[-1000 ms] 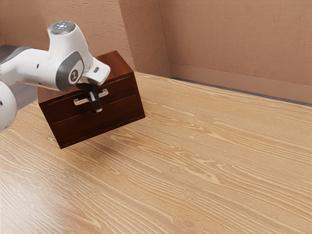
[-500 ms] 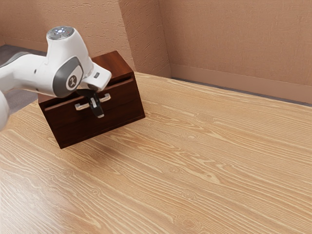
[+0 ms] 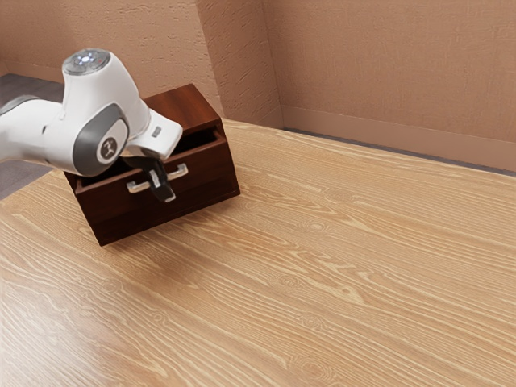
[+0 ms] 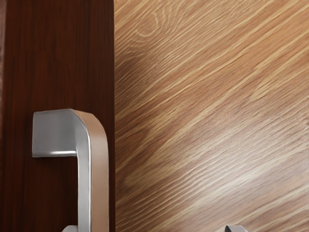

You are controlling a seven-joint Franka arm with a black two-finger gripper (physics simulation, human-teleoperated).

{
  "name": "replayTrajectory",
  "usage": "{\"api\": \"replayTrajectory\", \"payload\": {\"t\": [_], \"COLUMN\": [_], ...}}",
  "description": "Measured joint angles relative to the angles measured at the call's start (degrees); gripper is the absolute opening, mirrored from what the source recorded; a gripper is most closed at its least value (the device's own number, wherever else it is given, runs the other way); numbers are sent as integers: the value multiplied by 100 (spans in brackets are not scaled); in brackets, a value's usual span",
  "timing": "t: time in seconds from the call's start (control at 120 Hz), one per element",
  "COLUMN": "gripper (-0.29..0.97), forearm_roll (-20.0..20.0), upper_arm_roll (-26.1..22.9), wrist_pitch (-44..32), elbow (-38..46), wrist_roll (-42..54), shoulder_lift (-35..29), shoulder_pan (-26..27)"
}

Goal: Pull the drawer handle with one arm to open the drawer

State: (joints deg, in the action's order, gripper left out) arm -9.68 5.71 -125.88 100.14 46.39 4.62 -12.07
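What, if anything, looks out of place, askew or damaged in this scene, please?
Nothing stands out. The drawer of the dark wooden box is partly pulled out with the hand at its handle, as the job asks. Nothing looks spilled or damaged on the table.

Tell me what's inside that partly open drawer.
Only a dark, shadowed gap shows behind the front of the drawer; no contents are visible there. The arm covers the gap's end toward the exterior view's left, and the rest lies hidden under the cabinet top.
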Motion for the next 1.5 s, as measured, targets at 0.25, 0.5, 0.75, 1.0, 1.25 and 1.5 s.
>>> {"api": "replayTrajectory", "payload": {"t": [0.25,0.5,0.75,1.0,1.25,1.5], "gripper": [32,33,34,34,35,30], "forearm_roll": [-21,-56,-72,-72,-73,-114], "upper_arm_roll": [-161,-233,-440,-568,-723,-828], "wrist_pitch": [-142,-234,-274,-302,-313,-328], "elbow": [452,775,1127,1354,1558,1791], "wrist_roll": [-107,-209,-329,-437,-555,-685], "shoulder_lift": [-383,-648,-958,-1161,-1342,-1568], "shoulder_pan": [19,51,-13,22,23,23]}}
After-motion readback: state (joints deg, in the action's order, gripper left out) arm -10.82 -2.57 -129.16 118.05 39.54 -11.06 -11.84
